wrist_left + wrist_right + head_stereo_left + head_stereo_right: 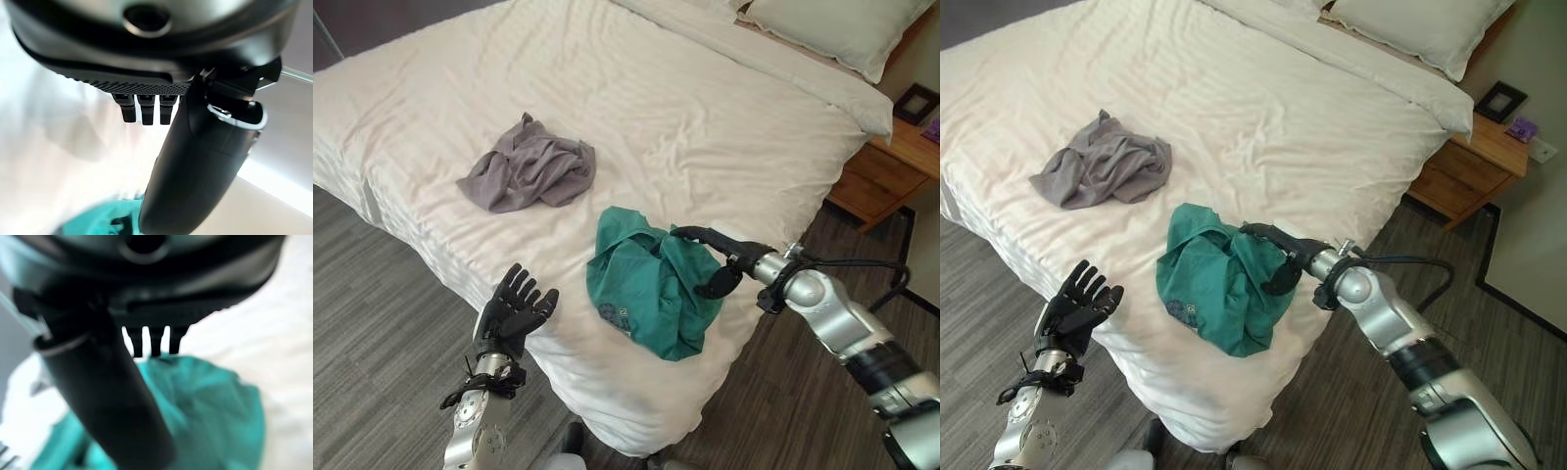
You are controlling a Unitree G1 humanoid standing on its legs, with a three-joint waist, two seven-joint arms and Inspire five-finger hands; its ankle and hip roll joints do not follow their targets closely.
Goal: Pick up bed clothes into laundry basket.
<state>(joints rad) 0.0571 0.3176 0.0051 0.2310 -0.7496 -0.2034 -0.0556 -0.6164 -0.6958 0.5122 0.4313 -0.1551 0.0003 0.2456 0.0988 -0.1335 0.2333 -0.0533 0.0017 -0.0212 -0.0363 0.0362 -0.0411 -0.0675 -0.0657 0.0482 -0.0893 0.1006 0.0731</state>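
A crumpled green garment (646,284) lies near the foot corner of the white bed (685,117). My right hand (717,253) reaches over the garment's right side with straight fingers on its top and the thumb hanging beside it; the hand is open. The same green cloth (215,416) shows just past those fingers in the right wrist view. A grey garment (530,168) lies bunched further left on the bed. My left hand (514,308) is raised at the bed's near edge, fingers spread, holding nothing.
A wooden nightstand (889,168) with a small black frame (915,102) stands right of the bed. Pillows (832,27) lie at the head. Grey wood floor (372,343) surrounds the bed's foot and sides.
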